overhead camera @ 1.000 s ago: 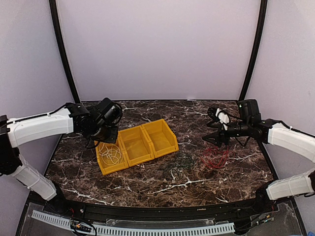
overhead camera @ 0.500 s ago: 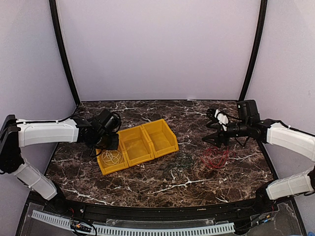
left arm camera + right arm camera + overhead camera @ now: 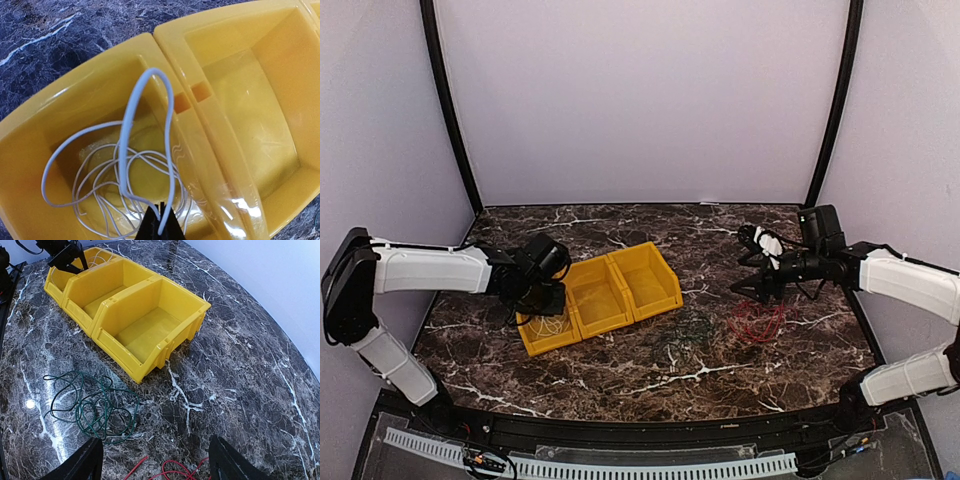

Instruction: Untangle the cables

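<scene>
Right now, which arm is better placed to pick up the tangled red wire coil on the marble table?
Right. The right hand is open beside the tangled red wire coil. The left hand is shut on the thin white wire over the end yellow plastic bin.

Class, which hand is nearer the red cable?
Right. The right hand hangs open just behind the red cable; the left hand is far across the table, over the left bin, pinching the white cable.
</scene>
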### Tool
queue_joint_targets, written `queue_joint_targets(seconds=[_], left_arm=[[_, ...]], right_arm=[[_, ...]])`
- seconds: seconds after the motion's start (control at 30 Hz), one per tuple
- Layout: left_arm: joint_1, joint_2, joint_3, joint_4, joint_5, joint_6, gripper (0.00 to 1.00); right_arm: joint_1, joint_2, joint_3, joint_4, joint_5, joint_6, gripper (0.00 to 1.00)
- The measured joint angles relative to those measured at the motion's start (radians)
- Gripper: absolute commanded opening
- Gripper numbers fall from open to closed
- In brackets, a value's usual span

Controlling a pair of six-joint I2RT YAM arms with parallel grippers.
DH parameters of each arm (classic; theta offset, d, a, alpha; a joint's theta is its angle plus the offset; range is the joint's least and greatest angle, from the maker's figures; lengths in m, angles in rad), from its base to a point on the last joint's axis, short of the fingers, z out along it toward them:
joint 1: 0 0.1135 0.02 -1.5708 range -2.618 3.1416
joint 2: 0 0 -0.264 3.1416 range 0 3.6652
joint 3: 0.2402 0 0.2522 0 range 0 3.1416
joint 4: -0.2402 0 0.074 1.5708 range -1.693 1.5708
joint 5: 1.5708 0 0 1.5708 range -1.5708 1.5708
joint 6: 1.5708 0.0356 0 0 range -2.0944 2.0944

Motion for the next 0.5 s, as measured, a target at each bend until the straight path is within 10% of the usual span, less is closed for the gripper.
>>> queue_joint_targets(seconds=[0.27,0.5], left_arm=[[0.018,-0.034,0.061,-0.06,-0.025,0.042,0.51],[0.022,-0.156,0.104,-0.147,-0.072,0.063,0.6]], right_arm=[[0.0,0.0,0.0,-0.001,0.0,-0.001,0.74],[0.0,0.0,0.0,-0.004,-0.003,-0.003,0.74]])
